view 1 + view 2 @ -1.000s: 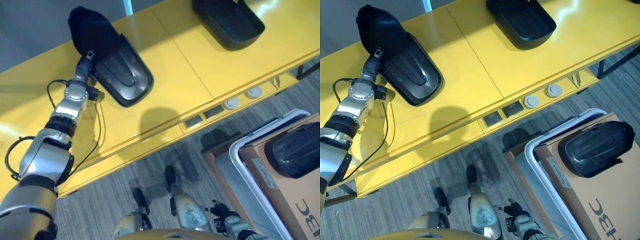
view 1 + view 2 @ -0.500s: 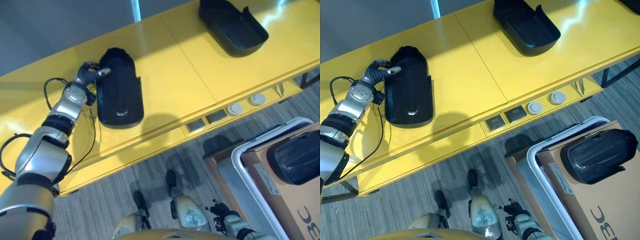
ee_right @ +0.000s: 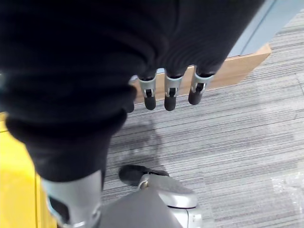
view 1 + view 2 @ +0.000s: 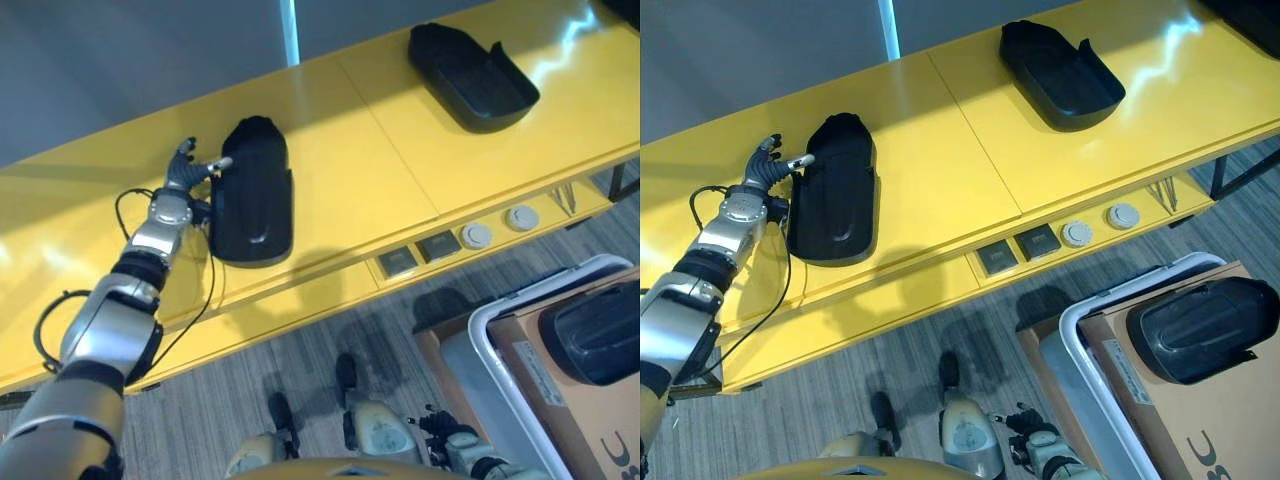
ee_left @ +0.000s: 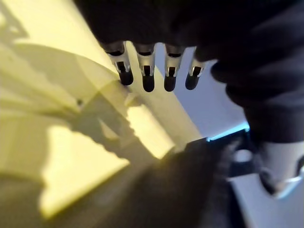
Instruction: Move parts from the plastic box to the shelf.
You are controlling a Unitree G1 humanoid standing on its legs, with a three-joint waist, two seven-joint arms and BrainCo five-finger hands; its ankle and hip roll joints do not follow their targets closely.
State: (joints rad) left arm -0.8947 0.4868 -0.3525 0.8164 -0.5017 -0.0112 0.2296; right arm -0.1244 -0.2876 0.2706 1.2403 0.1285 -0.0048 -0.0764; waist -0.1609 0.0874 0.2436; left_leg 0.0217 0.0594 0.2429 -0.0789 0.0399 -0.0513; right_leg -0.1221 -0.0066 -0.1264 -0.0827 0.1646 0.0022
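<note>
A black molded part lies flat on the yellow shelf, near its front edge. The left hand is just beside this part, on the side away from the shelf's centre seam, with its fingers spread and relaxed and holding nothing. One silver finger points toward the part's upper rim, at or almost at its edge; whether it touches cannot be told. In the left wrist view the fingertips hang straight in a row above the yellow surface, with the dark part low beside them.

A second black part lies farther along the shelf, on the other side of the seam from the first part and well apart from it. Below the shelf's front edge, between the two parts, sit two dark square objects and two round white discs.

Down on the floor, well apart from the first part, a white-rimmed plastic box holds a brown cardboard sheet with dark lettering cut off at the frame edge and a small white label too small to read. Another black part rests on that cardboard.

The right hand hangs over grey carpet, its fingers straight and empty.
</note>
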